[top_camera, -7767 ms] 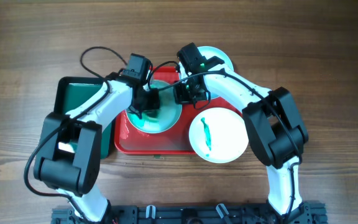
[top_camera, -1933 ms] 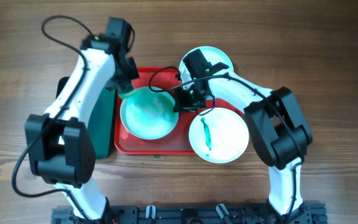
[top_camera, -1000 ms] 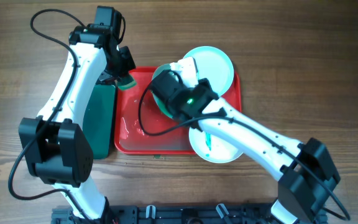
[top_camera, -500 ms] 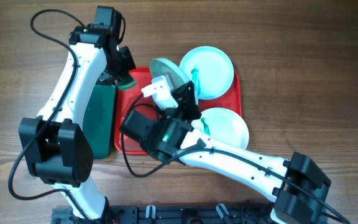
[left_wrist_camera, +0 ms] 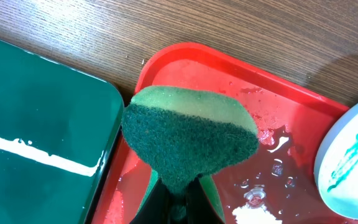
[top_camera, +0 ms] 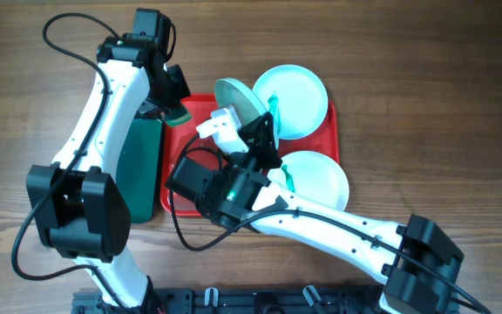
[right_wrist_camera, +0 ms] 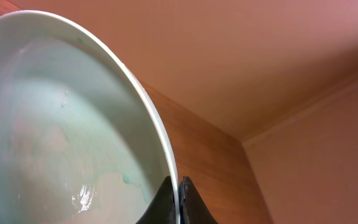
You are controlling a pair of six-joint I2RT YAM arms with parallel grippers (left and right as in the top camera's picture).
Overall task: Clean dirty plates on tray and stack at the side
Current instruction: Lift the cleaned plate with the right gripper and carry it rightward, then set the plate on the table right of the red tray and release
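Observation:
My right gripper (top_camera: 249, 122) is shut on the rim of a plate (top_camera: 240, 98), holding it tilted on edge high above the red tray (top_camera: 179, 187). In the right wrist view the plate (right_wrist_camera: 61, 124) is wet with faint green traces, its rim between the jaws (right_wrist_camera: 179, 200). A second plate (top_camera: 293, 100) with a teal streak lies at the tray's far right corner. A third plate (top_camera: 321, 179) lies at the tray's near right edge. My left gripper (top_camera: 174, 106) is shut on a green sponge (left_wrist_camera: 188, 134) above the tray's far left corner (left_wrist_camera: 185, 53).
A dark green tray (top_camera: 139, 166) lies left of the red tray and also shows in the left wrist view (left_wrist_camera: 36, 124). Water pools on the red tray floor (left_wrist_camera: 272, 162). Wood tabletop (top_camera: 443, 105) surrounds everything.
My right arm lifted the washed plate off the tray and swung high toward the camera, turning the plate on edge. My left arm with the sponge drew back to the tray's far left corner.

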